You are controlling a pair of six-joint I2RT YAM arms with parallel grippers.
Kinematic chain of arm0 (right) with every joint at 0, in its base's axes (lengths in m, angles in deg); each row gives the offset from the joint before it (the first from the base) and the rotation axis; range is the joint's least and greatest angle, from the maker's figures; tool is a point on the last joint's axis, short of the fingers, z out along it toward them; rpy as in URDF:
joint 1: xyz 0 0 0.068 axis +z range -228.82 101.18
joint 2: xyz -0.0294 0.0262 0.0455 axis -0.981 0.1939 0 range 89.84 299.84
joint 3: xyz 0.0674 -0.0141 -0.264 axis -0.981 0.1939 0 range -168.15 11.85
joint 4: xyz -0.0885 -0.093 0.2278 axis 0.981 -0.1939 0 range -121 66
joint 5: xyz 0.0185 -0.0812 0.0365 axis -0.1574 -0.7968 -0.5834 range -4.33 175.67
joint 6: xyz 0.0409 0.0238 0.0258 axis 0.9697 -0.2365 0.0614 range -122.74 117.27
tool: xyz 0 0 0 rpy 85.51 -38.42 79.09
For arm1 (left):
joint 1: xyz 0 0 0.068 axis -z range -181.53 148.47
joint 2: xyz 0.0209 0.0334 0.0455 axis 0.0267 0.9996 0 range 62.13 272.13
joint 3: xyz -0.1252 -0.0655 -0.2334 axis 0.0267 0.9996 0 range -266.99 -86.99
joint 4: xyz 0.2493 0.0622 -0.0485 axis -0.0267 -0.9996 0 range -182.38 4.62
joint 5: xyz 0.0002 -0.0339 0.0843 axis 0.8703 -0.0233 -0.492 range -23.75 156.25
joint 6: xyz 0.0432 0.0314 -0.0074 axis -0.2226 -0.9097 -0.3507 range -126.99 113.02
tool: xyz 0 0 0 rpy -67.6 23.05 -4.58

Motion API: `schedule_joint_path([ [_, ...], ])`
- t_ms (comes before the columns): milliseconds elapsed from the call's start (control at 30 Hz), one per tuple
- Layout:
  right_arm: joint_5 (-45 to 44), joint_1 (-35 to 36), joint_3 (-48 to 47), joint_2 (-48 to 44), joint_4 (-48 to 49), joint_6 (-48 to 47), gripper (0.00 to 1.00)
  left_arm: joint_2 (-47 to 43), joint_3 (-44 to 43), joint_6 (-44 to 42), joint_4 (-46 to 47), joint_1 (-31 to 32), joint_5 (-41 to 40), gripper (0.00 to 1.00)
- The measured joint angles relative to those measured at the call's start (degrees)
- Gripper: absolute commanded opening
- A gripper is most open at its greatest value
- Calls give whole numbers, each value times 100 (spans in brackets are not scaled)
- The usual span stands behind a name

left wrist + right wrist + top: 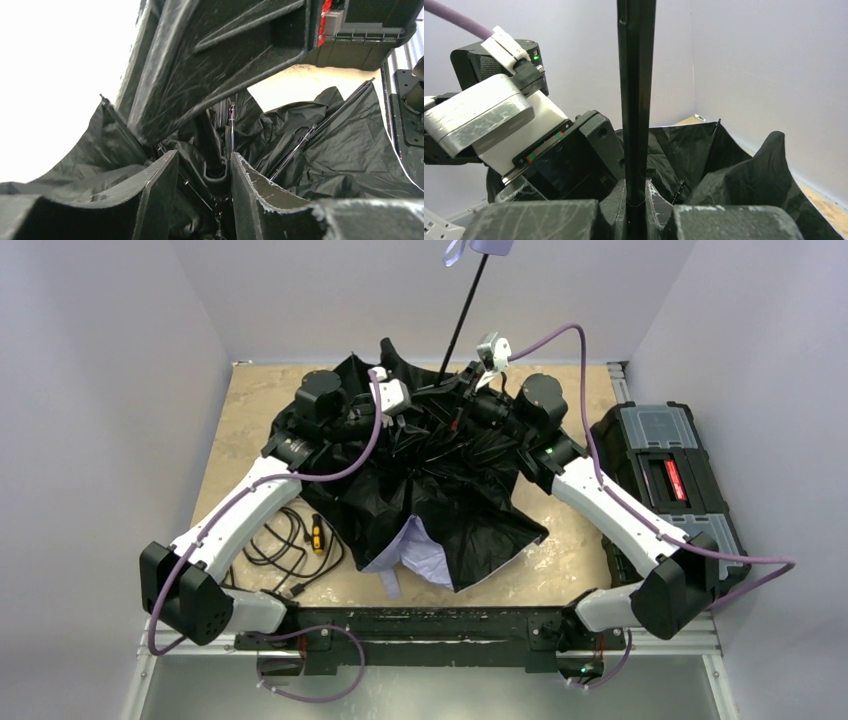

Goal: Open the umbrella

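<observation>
The umbrella lies with its canopy spread on the table, black inside up, with a lavender flap at the front. Its thin black shaft rises to the lavender handle at the top edge. My right gripper is shut on the shaft low down. My left gripper stands open astride a black collar at the shaft's foot. The right finger touches the collar; the left finger stands off it, with fabric between. From above, both grippers meet over the canopy's middle.
A black toolbox stands at the table's right edge. A coiled black cable and a small yellow-handled tool lie at the front left, beside the canopy. White walls close in the back and sides. Umbrella ribs run through the fabric.
</observation>
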State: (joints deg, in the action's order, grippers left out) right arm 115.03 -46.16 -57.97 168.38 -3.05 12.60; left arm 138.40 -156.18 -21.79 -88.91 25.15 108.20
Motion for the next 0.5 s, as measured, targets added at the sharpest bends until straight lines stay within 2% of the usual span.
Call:
schedule_joint_path([
  [67, -15, 0, 0, -15, -7, 13, 0, 85, -83, -105, 37, 85, -4, 35],
  [200, -125, -9, 0, -55, -20, 0, 0, 251, -208, -131, 44, 160, 37, 18],
  [500, -181, -70, -70, -55, -162, 9, 0, 415, -260, -396, -48, -4, 442, 16],
])
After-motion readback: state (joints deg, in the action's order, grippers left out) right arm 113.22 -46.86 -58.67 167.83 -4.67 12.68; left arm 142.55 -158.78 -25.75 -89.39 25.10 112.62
